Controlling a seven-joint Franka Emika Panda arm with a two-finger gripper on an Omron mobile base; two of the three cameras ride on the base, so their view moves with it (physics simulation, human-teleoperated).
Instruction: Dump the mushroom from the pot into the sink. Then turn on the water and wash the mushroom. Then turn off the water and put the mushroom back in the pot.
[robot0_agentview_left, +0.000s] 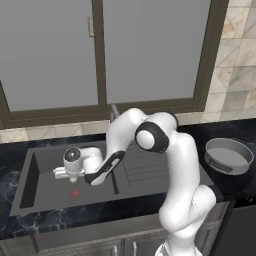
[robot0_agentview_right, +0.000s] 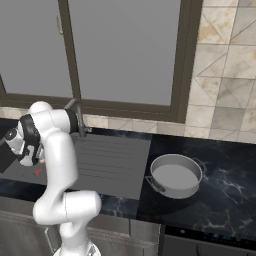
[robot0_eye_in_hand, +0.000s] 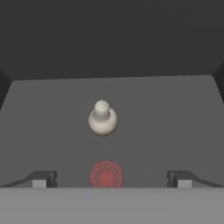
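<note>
Step in hand: the mushroom (robot0_eye_in_hand: 103, 118) lies on the floor of the sink (robot0_agentview_left: 45, 165), just beside the red drain mark (robot0_eye_in_hand: 106, 176), and the pot (robot0_agentview_left: 229, 157) stands upright on the counter (robot0_agentview_right: 225, 185) well to the right, so the dumping looks done; the arm seems to be reaching down to fetch the mushroom.
Pincer: the pincer (robot0_eye_in_hand: 109, 178) hangs over the basin with its jaws spread wide, holding nothing; the mushroom sits ahead of them, not yet between them.
Next move: it likely calls for lowering and centring the jaws on the small rounded cap, which could easily roll or slip away.
Washing: no water is seen running from the faucet (robot0_agentview_right: 77, 116); whether the wash is finished cannot be told.
Hard to see: in the left base view the mushroom shows only small, just below the hand; in the right base view the arm hides much of the basin.
</note>
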